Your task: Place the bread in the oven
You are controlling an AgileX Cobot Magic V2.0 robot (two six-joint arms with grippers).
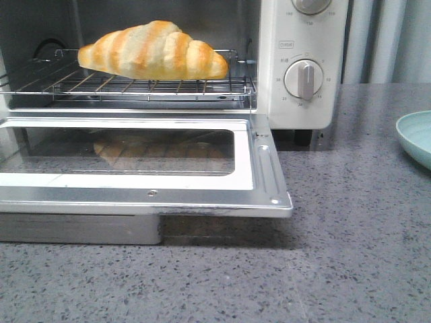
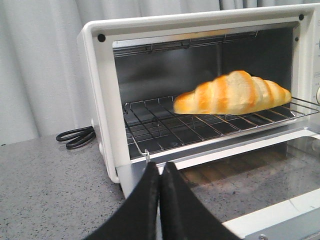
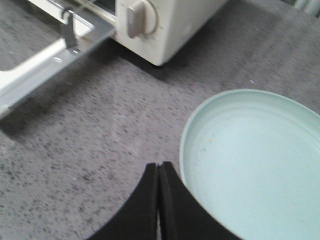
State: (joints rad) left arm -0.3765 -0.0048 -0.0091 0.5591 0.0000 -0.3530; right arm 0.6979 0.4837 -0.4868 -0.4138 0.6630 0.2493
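**A:** Grey speckled stone countertop (image 1: 350, 269), pale curtains behind. Where's the bread?

**B:** That golden-brown, cream-striped croissant-shaped roll (image 1: 153, 50) lies on the metal wire rack (image 1: 128, 86) inside the cream-white toaster oven (image 1: 303, 64), towards the right of the rack. The glass-windowed door (image 1: 135, 161) hangs fully open and flat.

**A:** And the arms?

**B:** Both are empty. The left gripper (image 2: 160, 200) has its black fingers pressed together, near the door's left hinge end. The right gripper (image 3: 158, 200) is likewise pressed together, over the counter beside a pale green round plate (image 3: 260, 165), well apart from the oven.

**A:** So what's left?

**B:** I'd judge the placing done. If the door is to be shut, lift from under its near edge, pushing evenly so the rack and roll aren't jolted.

**A:** Anything unclear?

**B:** The oven's left side and top are cut off in the front view, the plate shows only as a sliver there, and the door's handle isn't visible. A black cord (image 2: 75, 136) lies coiled left of the oven; its end is hidden.
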